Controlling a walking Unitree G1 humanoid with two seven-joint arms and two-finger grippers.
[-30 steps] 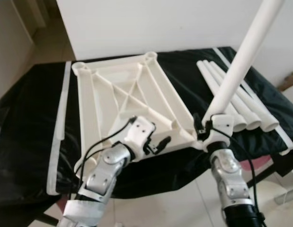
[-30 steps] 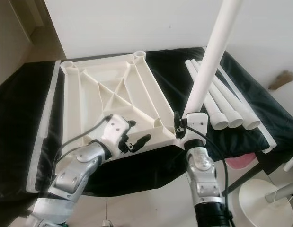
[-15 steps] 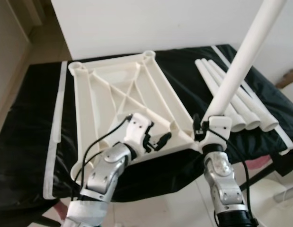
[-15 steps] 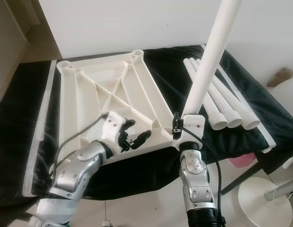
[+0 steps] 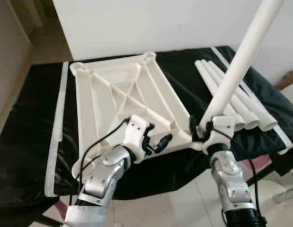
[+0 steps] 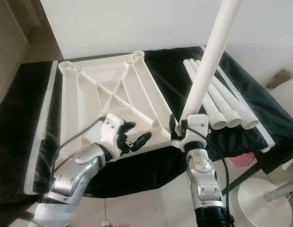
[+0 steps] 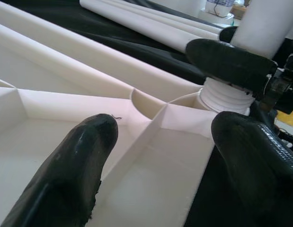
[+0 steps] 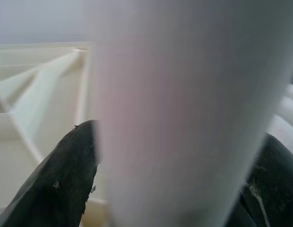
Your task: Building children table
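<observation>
Head views: an upturned white tabletop (image 5: 129, 101), ribbed underside up, lies on a black cloth (image 5: 28, 123) spread over a work surface. At the tabletop's 5 o'clock corner, the right gripper (image 5: 204, 128) is clamped around a white table leg (image 5: 238, 66), which stands nearly upright and leans toward 1 o'clock, its foot at the corner socket. The left gripper (image 6: 129, 137) hovers over the tabletop's near edge, around 6 o'clock, fingers spread apart and holding nothing. Three spare legs (image 6: 217, 106) lie side by side on the cloth at 3 o'clock of the tabletop, close to the held leg yet apart from it. A white strip (image 5: 58, 127) lies along the cloth at 9 o'clock. A white round base (image 6: 257, 201) stands on the floor at 5 o'clock.

Left wrist view: the two black fingers (image 7: 75, 175) stand wide apart over a ribbed compartment; beyond them the leg's threaded end (image 7: 224, 97) sits at the corner socket, with a black finger of the other gripper pressed against it.

Right wrist view: the leg (image 8: 184, 113) is held between both black fingers (image 8: 61, 184), the tabletop ribs (image 8: 32, 94) behind.
</observation>
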